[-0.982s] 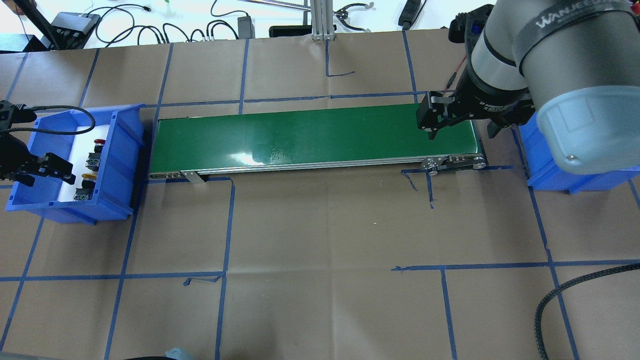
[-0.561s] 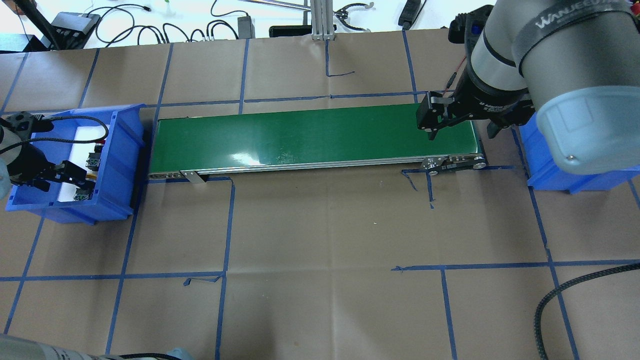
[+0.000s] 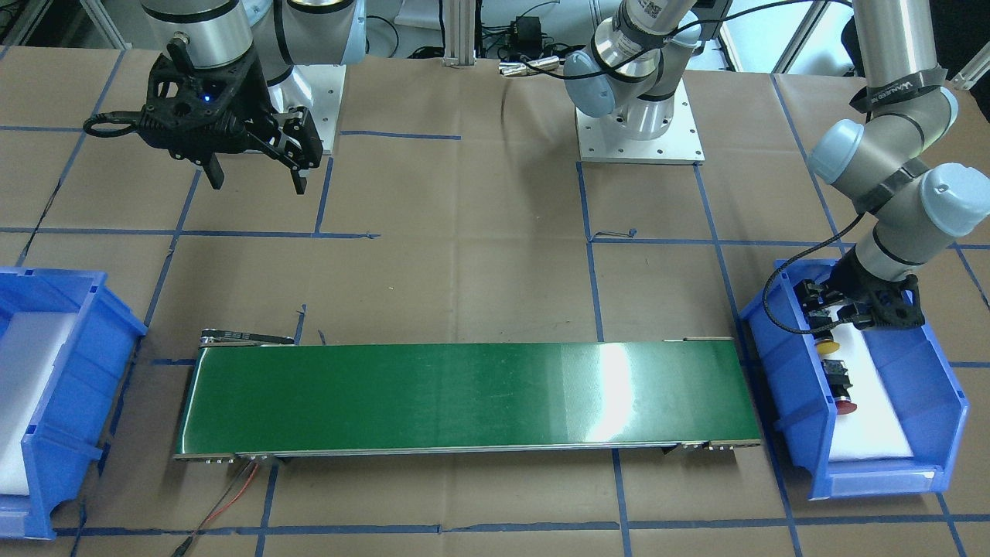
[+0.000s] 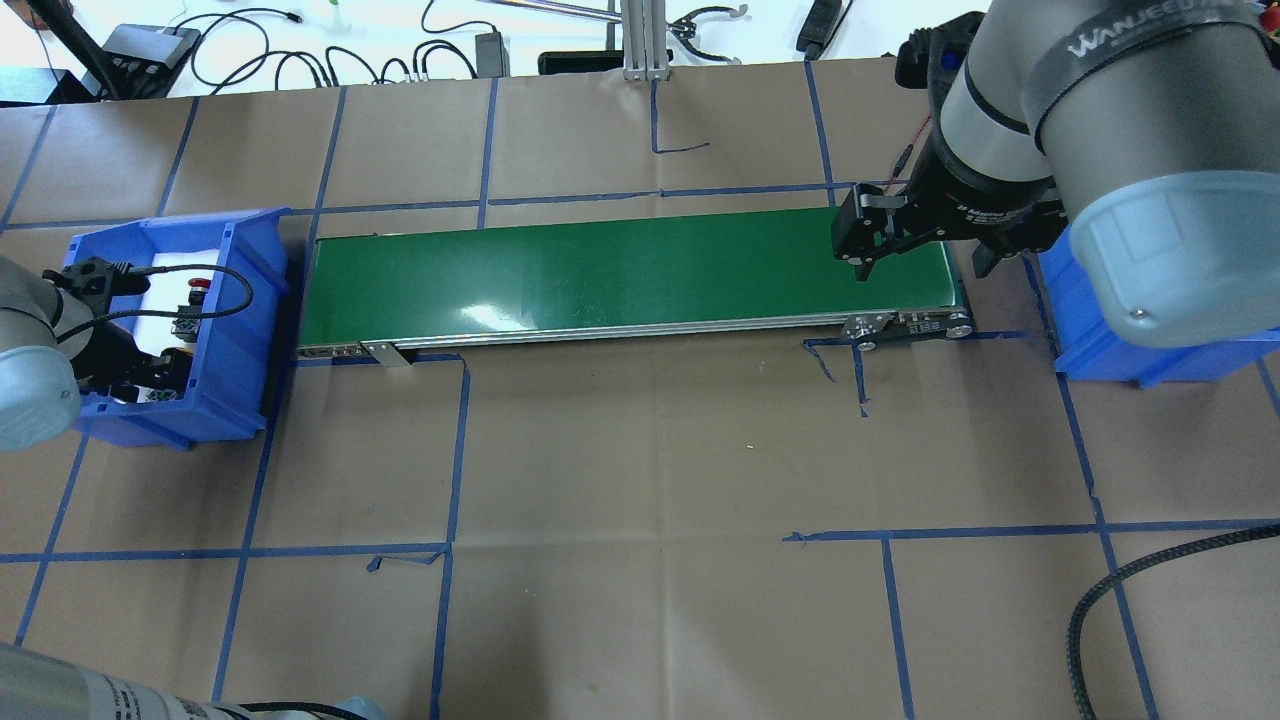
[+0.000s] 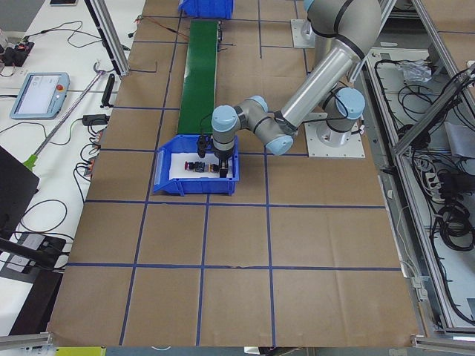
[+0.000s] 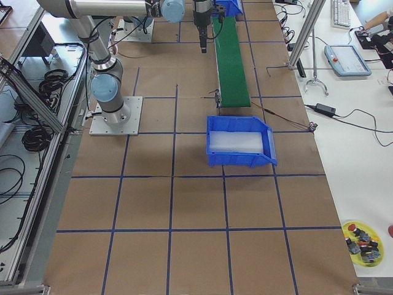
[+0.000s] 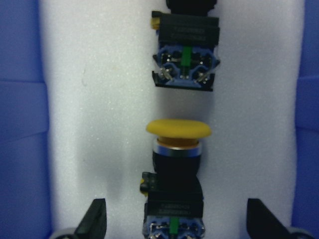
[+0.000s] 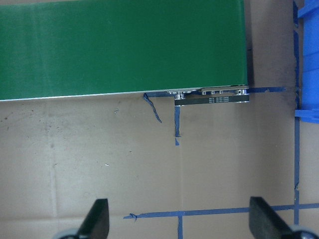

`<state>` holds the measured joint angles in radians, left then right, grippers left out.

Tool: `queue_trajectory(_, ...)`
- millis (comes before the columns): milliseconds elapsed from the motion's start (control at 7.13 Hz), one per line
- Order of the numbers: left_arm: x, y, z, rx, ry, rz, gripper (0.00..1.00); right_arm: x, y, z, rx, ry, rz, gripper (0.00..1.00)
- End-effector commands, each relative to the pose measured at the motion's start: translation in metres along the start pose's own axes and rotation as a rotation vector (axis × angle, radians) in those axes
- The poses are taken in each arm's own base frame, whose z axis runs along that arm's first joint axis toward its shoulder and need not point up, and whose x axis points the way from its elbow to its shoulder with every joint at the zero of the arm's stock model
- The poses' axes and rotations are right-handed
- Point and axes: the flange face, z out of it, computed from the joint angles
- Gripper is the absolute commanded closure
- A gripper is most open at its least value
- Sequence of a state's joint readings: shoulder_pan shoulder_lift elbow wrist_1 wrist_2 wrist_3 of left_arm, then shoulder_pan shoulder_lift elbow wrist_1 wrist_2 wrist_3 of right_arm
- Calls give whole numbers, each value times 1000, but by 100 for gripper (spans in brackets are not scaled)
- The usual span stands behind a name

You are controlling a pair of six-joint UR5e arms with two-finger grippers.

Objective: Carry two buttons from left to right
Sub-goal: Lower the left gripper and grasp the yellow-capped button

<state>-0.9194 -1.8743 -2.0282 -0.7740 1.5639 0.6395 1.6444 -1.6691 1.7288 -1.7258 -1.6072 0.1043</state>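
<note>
Yellow button (image 7: pixel 175 169): 1 | red button (image 3: pixel 841 391): 1 | both in blue bin (image 3: pixel 783 373)

yellow button (image 7: pixel 175 164) cap glossy plastic | foam liner (image 7: pixel 99 99) matt, grainy | bin (image 7: pixel 20 124) smooth plastic | belt (image 4: pixel 620 270) glossy | bench (image 4: pixel 650 450) paper, matt

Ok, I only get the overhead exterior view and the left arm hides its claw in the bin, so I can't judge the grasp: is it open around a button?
Observer: The left wrist view shows the left claw open, fingers either side of the yellow button, not touching it.
Operator: The red one?
Observer: The red button lies outside the claw, its end block facing the yellow cap.
Operator: And the other arm?
Observer: The right claw is open too, holding nothing, per the right wrist view.
</note>
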Motion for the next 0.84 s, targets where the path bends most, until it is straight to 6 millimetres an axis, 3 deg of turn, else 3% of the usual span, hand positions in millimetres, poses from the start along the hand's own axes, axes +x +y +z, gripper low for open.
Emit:
queue_trajectory(0, 0, -2, 7, -1, 2, 0, 9, 0, 0, 0, 0, 0, 0, 0)
queue_trajectory(281, -3, -4, 2, 7, -4, 0, 54, 0, 0, 0, 0, -1, 2, 0)
queue_trajectory(561, -7, -8, -12, 32, -21, -11, 86, 0, -1, 1, 0, -1, 2, 0)
queue_trajectory(701, -7, -12, -22, 53, -19, -10, 93, 0, 0, 0, 1, -1, 2, 0)
